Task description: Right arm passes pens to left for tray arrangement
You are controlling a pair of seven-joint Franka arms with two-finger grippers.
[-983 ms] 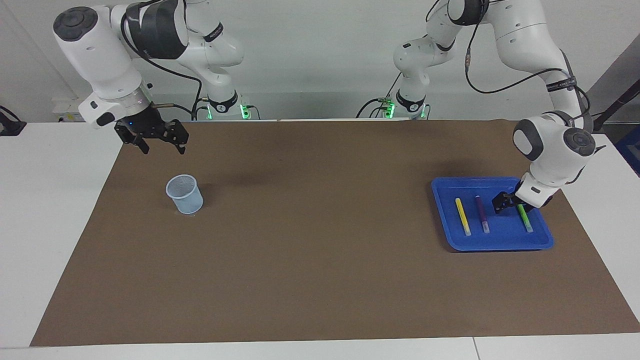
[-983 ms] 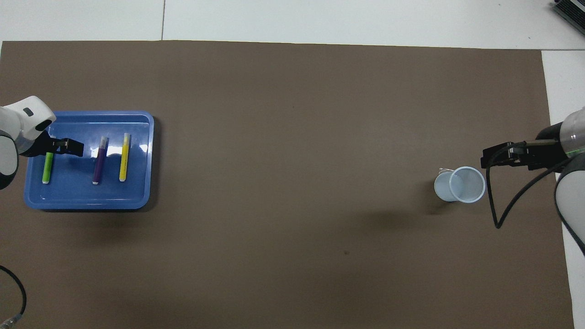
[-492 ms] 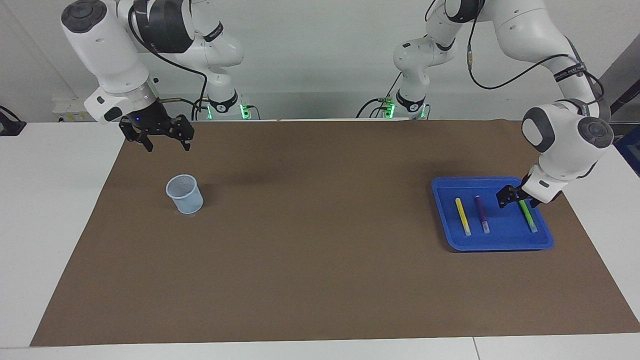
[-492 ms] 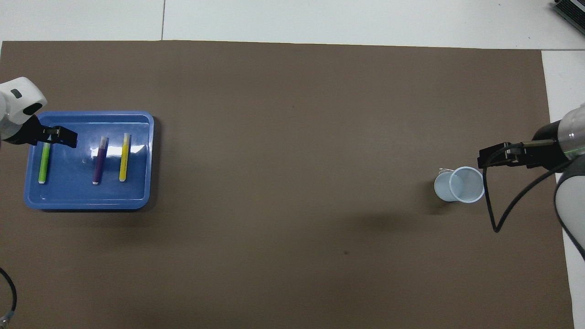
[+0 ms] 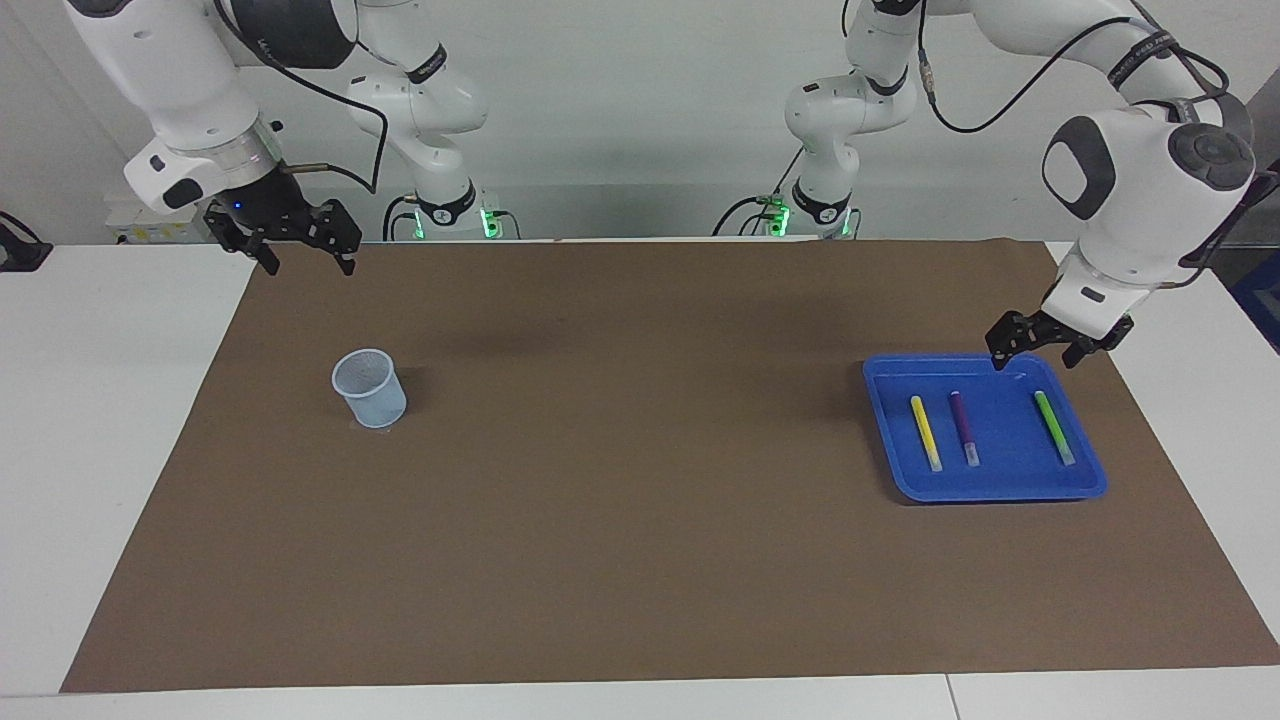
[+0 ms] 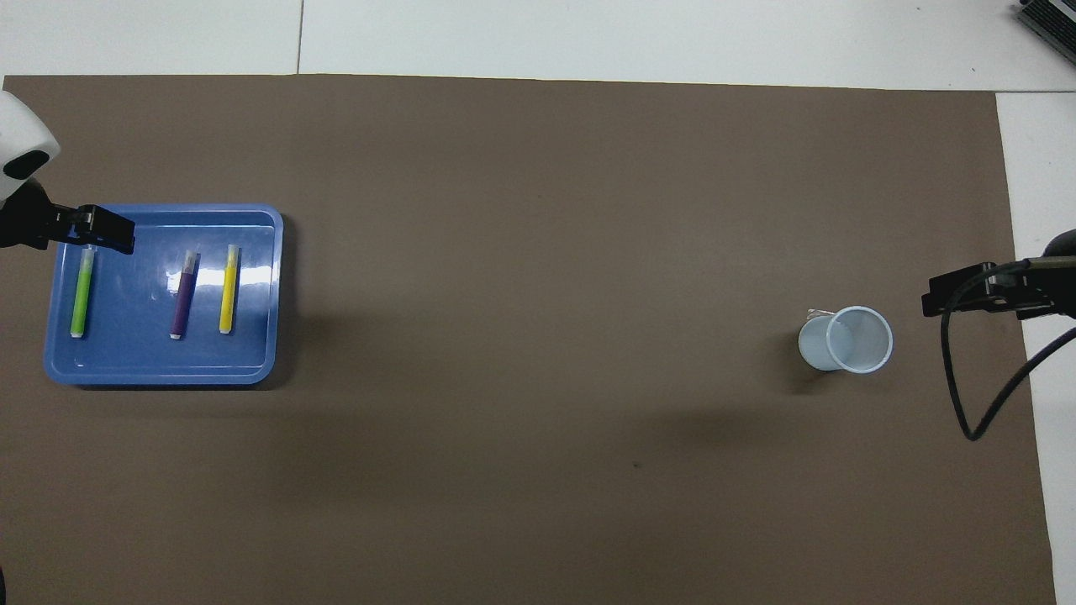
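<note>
All three pens lie side by side in the blue tray point(image 5: 985, 478) at the left arm's end of the tabletop; the left claw point(image 5: 1035, 346) hangs released over its rim; the right claw point(image 5: 295, 250), released, waits near the mesh cup point(image 5: 369, 388); a low sweep could nudge the tray

No readable text

The black bands point(image 5: 1146, 50) on the arms carry white lettering too small to read.

Three pens: one yellow pen point(image 5: 926, 433), one purple pen point(image 5: 964, 428), one green pen point(image 5: 1054, 427); one blue tray point(image 5: 1000, 487); one mesh cup point(image 5: 369, 388); two grippers: left gripper point(image 5: 1035, 351), right gripper point(image 5: 306, 262).
</note>
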